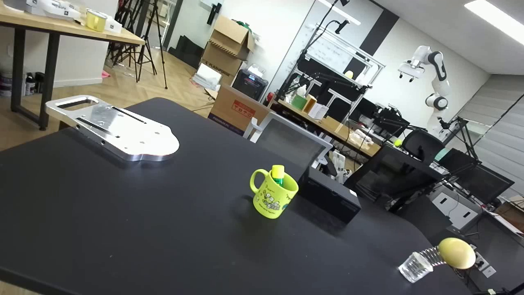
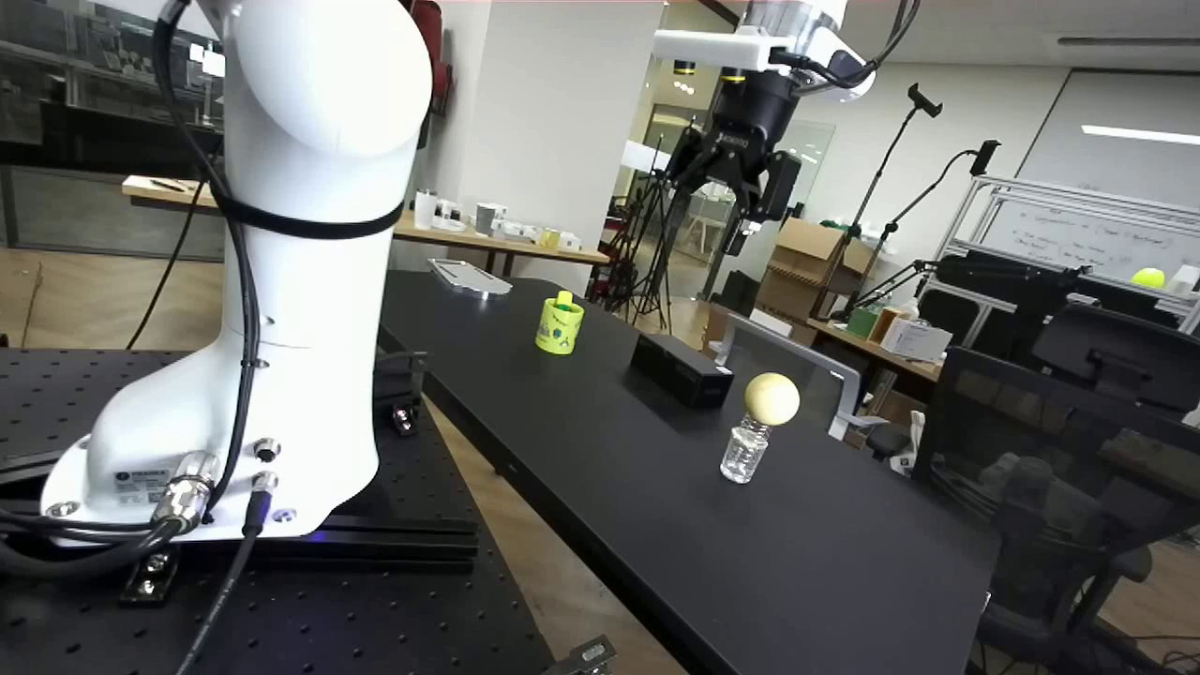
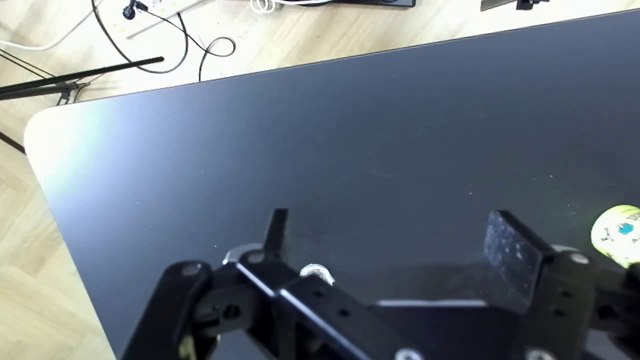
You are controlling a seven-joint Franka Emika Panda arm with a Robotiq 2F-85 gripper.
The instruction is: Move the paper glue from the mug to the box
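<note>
The paper glue tube [image 1: 278,173] is held, yellow end up, in the lime-green mug [image 3: 616,234], seen at the wrist view's right edge beyond the raised, empty, wide-spread gripper [image 3: 395,245], so sideways travel is judged needed first.

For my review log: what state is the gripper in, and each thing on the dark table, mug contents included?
Gripper: open, holding nothing.
Mug: upright, occupied.
Paper glue: capped, inside the mug, top above its rim.
Black box: apart from the mug; open or closed, cannot tell.
Metal plate: resting broad face up.
Spring-mounted yellow ball: raised on its clear base.
</note>
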